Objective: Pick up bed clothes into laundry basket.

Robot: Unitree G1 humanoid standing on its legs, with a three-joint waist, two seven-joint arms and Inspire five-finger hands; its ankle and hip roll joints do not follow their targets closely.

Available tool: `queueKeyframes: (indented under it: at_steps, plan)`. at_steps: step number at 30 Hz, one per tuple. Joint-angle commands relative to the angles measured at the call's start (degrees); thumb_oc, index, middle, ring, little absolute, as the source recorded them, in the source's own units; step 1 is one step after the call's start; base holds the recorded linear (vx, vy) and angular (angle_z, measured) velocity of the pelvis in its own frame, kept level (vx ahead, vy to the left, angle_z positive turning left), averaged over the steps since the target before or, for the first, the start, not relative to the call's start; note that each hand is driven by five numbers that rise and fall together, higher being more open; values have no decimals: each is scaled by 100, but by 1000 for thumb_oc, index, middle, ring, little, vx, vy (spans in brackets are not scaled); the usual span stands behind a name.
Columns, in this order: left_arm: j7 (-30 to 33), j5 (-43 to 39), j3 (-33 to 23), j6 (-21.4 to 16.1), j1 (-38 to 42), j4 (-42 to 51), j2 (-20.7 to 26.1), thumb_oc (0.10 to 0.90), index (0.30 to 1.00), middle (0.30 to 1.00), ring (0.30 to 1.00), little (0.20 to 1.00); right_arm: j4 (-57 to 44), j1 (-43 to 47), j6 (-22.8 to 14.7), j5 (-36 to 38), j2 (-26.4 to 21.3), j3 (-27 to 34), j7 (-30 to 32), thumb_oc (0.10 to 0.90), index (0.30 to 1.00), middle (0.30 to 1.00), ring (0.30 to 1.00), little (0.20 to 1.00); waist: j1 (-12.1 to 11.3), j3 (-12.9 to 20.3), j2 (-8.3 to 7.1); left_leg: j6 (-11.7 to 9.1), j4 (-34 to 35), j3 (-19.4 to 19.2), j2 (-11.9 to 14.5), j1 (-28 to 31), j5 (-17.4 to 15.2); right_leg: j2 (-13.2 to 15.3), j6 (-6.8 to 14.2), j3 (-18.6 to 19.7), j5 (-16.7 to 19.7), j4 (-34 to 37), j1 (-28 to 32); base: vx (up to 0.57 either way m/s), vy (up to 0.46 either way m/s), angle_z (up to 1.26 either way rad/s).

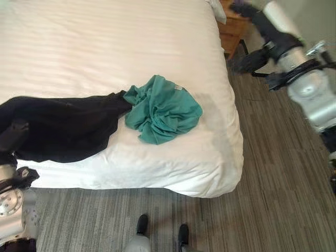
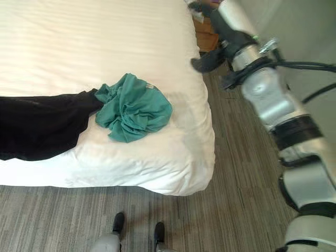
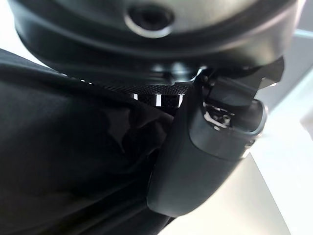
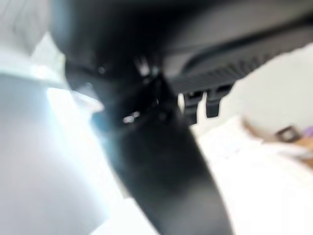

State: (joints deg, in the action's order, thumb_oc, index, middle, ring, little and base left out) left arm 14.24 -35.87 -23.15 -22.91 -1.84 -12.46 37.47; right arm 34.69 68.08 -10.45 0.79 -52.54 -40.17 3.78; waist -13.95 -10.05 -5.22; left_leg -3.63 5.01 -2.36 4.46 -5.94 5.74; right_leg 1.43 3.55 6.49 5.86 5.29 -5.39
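- The left hand [image 3: 205,161] holds the black garment [image 1: 58,126] at the bed's [image 1: 105,47] near edge.
- The teal garment [image 1: 163,110] touches the black one.
- The right hand [image 2: 210,60] hangs beyond the bed's far corner, near a wooden nightstand [image 1: 231,31]; grip unclear.

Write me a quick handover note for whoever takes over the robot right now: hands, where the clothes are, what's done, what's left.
Left hand: holding the black garment at the bed's near left edge.
Right hand: raised over the bed's far right corner, holding nothing visible; fingers unclear.
Teal garment: crumpled on the white bed near the front right corner, touching the black one.
Done: nothing moved off the bed.
Left: lift both garments into the laundry basket.
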Motion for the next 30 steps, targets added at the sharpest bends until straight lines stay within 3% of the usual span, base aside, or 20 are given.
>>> queueKeyframes:
  at_steps: [1, 8, 14, 19, 24, 30]
  plan:
    - [-215, -173, -222, -851, -11, 569, 435, 400, 300, 300, 300, 300, 491, 1011, 9, -477, 1, -261, 110, 800, 900, 900, 900, 900, -130, 804, 166, -43, -1, -284, -225, -316, -199, 498, 572, 11, -915, -29, 755, 16, -5, 26]
    - [-423, -576, -486, -726, -546, 265, 197, 400, 300, 300, 300, 300, 1086, 1496, -8, -1504, -83, -1341, -313, 800, 900, 900, 900, 900, -316, 698, 238, -49, -1, -137, -245, -464, -183, 490, 567, 4, -942, -29, 665, 37, -4, 14]
    - [-545, -659, -257, -678, -485, 246, 183, 400, 300, 300, 300, 300, 1388, 1500, -43, -1688, 206, -1495, -389, 800, 900, 900, 900, 900, -444, 586, 303, -52, -1, -41, -267, -657, -155, 504, 588, -25, -946, -29, 567, 25, -7, 6]
    - [-586, -690, -2, -696, -243, 217, 286, 400, 300, 300, 300, 300, 1646, 1263, -13, -1562, 474, -1228, -217, 800, 900, 900, 900, 900, -522, 432, 398, -47, -1, 38, -303, -874, -116, 527, 597, -54, -894, -29, 415, 9, 2, 7]
    - [-443, -705, -64, -761, -327, 348, 187, 400, 300, 300, 300, 300, 2270, 1330, 31, -1424, 834, -1009, -22, 800, 900, 900, 900, 900, -750, 155, 546, -44, -20, 164, -341, -1290, -33, 604, 603, -140, -839, -29, 184, -26, -7, 14]
    - [-403, -566, 70, -735, -336, 511, 86, 400, 300, 300, 300, 300, 2095, 1003, 110, -1165, 877, -527, 273, 800, 900, 900, 900, 900, -760, -151, 696, -36, -127, 240, -352, -1666, 30, 645, 579, -160, -778, -29, -75, -43, 4, 11]
